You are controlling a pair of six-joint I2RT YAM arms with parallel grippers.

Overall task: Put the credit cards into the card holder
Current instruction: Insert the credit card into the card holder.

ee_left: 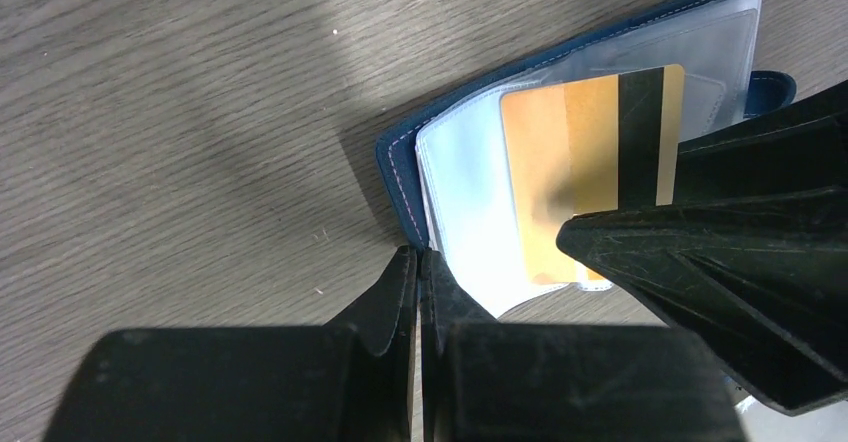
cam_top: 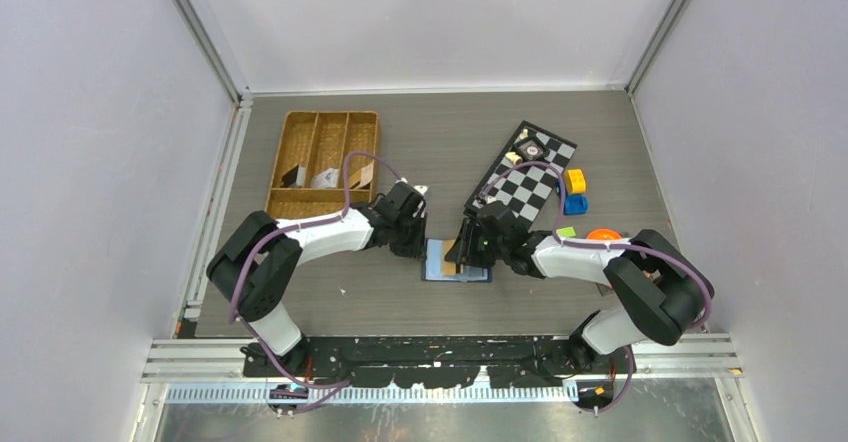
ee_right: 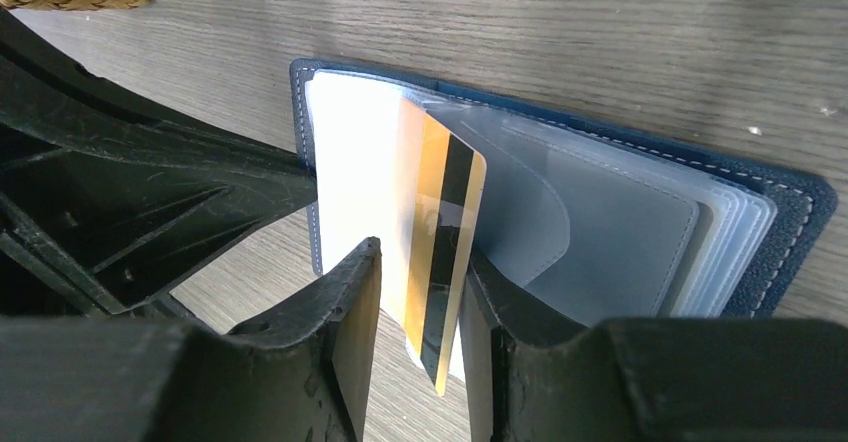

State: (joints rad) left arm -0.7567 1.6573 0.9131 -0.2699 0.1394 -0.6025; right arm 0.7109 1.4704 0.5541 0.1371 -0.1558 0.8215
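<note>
The card holder (ee_right: 640, 212) is seen lying open on the worktop (ee_right: 600, 22), between the two arms, with its navy cover underneath and its clear sleeves fanned up. An orange-tan credit card (ee_right: 440, 212) with a dark stripe is seen on edge over those sleeves, tilted. It is seen between the fingers of the right tool (ee_right: 420, 267), which is part open around it. In the left wrist view the card's face is shown against a clear sleeve, but whether it sits inside a pocket cannot be told. The left tool (ee_left: 416, 272) is shown with its fingers together, only a hairline gap between them. Its tips are placed at the holder's edge beside the pale sleeve, and whether a sleeve is pinched cannot be told. Farther out, a wicker tray (cam_top: 320, 157) is seen beyond the left arm. A checkerboard (cam_top: 530, 177) is seen beyond the right arm, with a yellow block (cam_top: 575, 180) and a blue block (cam_top: 575, 204) just beside it.
</note>
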